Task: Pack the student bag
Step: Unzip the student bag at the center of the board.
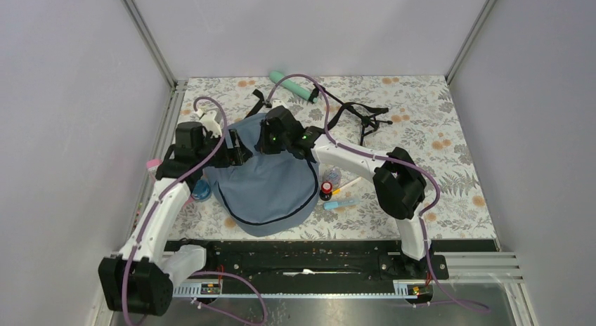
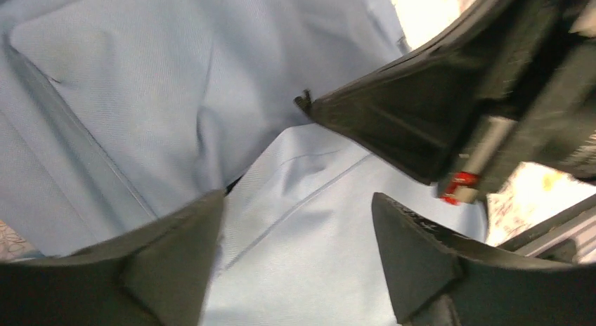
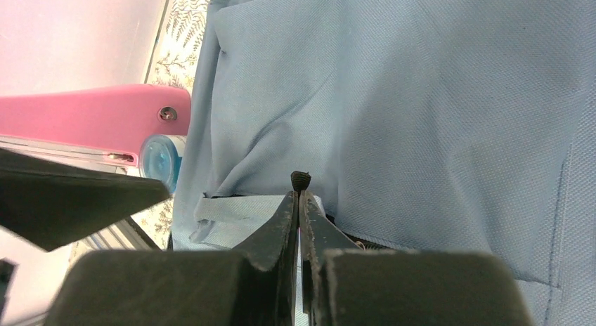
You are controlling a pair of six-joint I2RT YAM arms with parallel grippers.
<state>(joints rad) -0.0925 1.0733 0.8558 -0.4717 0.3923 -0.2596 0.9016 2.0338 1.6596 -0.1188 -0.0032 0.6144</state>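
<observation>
The bag (image 1: 267,192) sits centre frame on the tabletop (image 1: 436,129); right pincer (image 3: 300,199) clenched on a small black tab (image 3: 300,178), likely the zip pull, left pincer (image 2: 295,203) released over fabric. Best drag steadily along the zip.

Slate-blue student bag (image 1: 270,192), floral-print table (image 1: 436,129)

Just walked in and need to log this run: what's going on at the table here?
Two robot arms are working on the student bag, which lies on the floral table. The right gripper is shut on a small black tab on the bag's upper face, likely a zipper pull. The left gripper hovers open over the blue fabric, holding nothing. A few small items lie beside the bag and a teal cylinder behind it, all outside it.
</observation>
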